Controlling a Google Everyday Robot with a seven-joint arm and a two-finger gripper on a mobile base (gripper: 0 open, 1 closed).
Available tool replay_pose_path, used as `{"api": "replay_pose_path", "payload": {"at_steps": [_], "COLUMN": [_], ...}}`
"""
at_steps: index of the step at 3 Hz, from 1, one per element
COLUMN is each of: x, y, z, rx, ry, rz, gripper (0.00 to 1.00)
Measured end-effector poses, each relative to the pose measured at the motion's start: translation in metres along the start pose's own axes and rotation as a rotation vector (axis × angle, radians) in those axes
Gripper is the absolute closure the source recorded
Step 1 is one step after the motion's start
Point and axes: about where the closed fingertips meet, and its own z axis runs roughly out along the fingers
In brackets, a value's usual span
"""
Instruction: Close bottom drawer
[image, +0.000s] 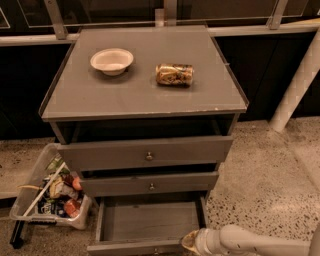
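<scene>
The grey cabinet (145, 95) has three drawers. The bottom drawer (150, 222) is pulled out, showing its plain grey tray, which holds nothing. Its front edge (135, 247) lies at the lower border of the view. My gripper (191, 241) comes in from the lower right on a white arm (250, 243). Its tip is at the right front corner of the bottom drawer, against or just beside the drawer front. The middle drawer (150, 183) and the top drawer (147, 152) each stick out a little, each with a small round knob.
A white bowl (111, 60) and a can (174, 74) lie on the cabinet top. A clear bin of packets (47, 192) stands on the floor left of the cabinet. A white post (295, 85) rises at the right. Speckled floor lies to the right.
</scene>
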Motion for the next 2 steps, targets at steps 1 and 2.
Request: {"api": "replay_pose_path", "payload": {"at_steps": [1, 2], "x": [0.02, 0.036], "y": [0.01, 0.025], "z": [0.005, 0.013], "rx": [-0.022, -0.056], "ry": [0.002, 0.014], "rz": [-0.001, 0.0], "gripper": [1.0, 1.0]}}
